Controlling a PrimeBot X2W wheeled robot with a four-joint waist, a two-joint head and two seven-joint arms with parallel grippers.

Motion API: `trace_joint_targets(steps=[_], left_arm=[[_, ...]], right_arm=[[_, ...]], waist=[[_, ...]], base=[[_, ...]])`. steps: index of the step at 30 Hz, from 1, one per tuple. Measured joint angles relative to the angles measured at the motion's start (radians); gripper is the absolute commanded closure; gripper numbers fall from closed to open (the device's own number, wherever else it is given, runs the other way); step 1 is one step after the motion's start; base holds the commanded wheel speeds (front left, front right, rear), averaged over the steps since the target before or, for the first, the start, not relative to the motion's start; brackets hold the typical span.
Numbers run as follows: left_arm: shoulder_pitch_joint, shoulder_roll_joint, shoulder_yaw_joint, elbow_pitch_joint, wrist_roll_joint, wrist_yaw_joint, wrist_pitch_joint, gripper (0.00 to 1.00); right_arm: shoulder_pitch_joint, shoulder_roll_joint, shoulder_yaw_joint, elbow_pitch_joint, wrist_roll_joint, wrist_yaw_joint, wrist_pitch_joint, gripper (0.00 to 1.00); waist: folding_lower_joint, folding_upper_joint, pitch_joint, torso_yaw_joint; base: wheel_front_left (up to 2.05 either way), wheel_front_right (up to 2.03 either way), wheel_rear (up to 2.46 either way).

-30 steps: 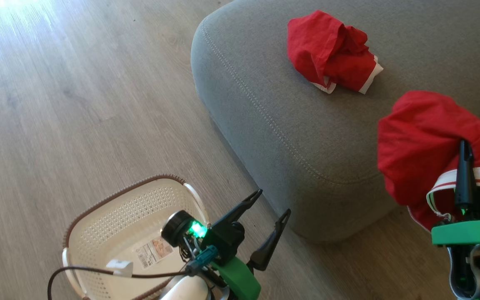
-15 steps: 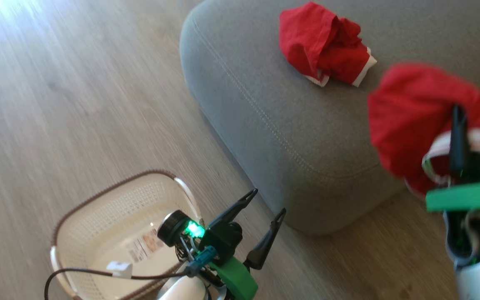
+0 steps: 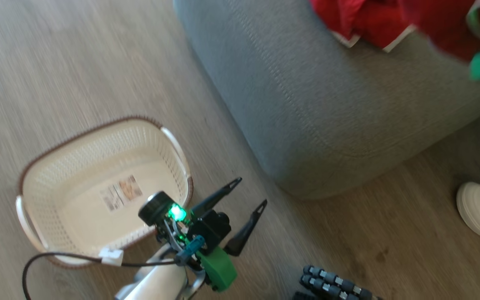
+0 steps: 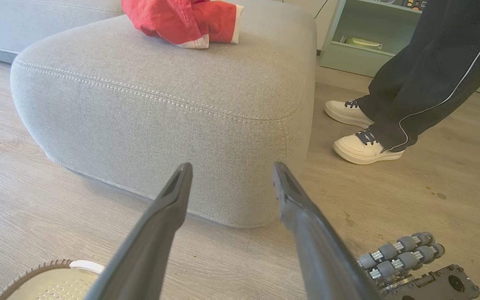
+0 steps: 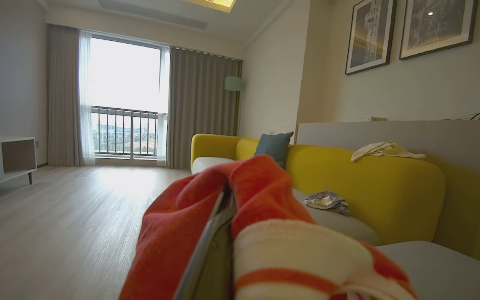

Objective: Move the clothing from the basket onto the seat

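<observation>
The cream basket [image 3: 98, 187] stands on the floor with just a label sticker inside; its rim [image 4: 35, 275] shows at the bottom left of the left wrist view. My left gripper [image 3: 252, 191] hovers open and empty beside it, its fingers pointing at the grey seat [image 3: 327, 104]. One red clothing piece [image 3: 360, 16] lies bunched on the seat [image 4: 160, 104], also seen as a red heap [image 4: 181, 21]. My right gripper [image 5: 225, 196] is shut on a second red clothing piece [image 5: 265, 183] with white stripes, held above the seat's far part [image 3: 436, 25].
A person's legs and pale shoes [image 4: 360, 148] stand on the wood floor right of the seat; one shoe [image 3: 477, 210] shows in the head view. My base rollers [image 3: 335, 283] sit low. A green shelf [image 4: 369, 41] is behind. A yellow sofa [image 5: 369, 187] lies beyond.
The head camera has swung, shifting the whole picture. Against the seat, my right gripper has carried the red garment from the near corner to beside the lying piece. The left gripper stays open.
</observation>
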Motion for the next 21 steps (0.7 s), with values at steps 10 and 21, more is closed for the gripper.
trace_joint_targets(steps=[10,21], left_arm=[[-0.062,0.030,0.035,-0.006,0.012,0.009,0.000,0.00],[-0.093,0.030,0.021,-0.018,0.025,0.013,0.000,0.00]], right_arm=[[-0.316,-0.109,0.037,0.208,0.021,0.000,-0.003,1.00],[-0.483,-0.192,-0.038,0.637,0.001,0.000,-0.003,1.00]], waist=[[0.0000,0.0000,0.155,0.051],[-0.0001,0.0000,0.264,0.161]], base=[[0.00,0.00,0.00],[0.00,0.00,0.00]])
